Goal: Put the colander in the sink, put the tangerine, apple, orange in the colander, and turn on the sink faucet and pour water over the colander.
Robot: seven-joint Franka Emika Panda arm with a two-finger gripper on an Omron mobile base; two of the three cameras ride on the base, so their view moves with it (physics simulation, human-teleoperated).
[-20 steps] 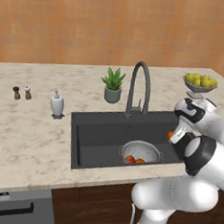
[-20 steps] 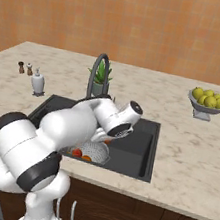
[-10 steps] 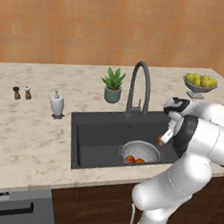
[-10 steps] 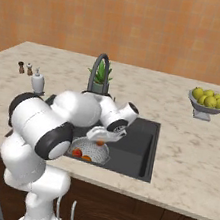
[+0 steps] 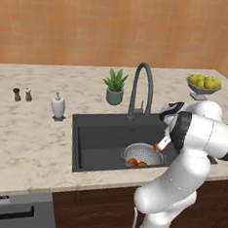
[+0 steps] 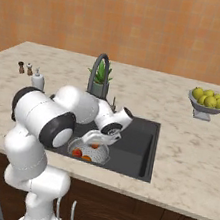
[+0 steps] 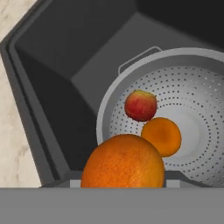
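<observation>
Now | end effector (image 7: 123, 175) pinching orange (image 7: 123, 161) | hand view: apple (image 7: 141, 105), tangerine (image 7: 161, 136) inside colander (image 7: 197, 87)

Kitchen: marble counter (image 5: 25, 142), sink (image 5: 104, 134), faucet (image 5: 140, 89).

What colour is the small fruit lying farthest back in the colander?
Red with a yellow blush: the apple, clearest in the hand view.

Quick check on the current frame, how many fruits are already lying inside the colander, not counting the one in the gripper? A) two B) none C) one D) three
A: the hand view shows the apple and a small orange fruit lying in the colander, while the gripper holds a larger orange above its rim.
</observation>
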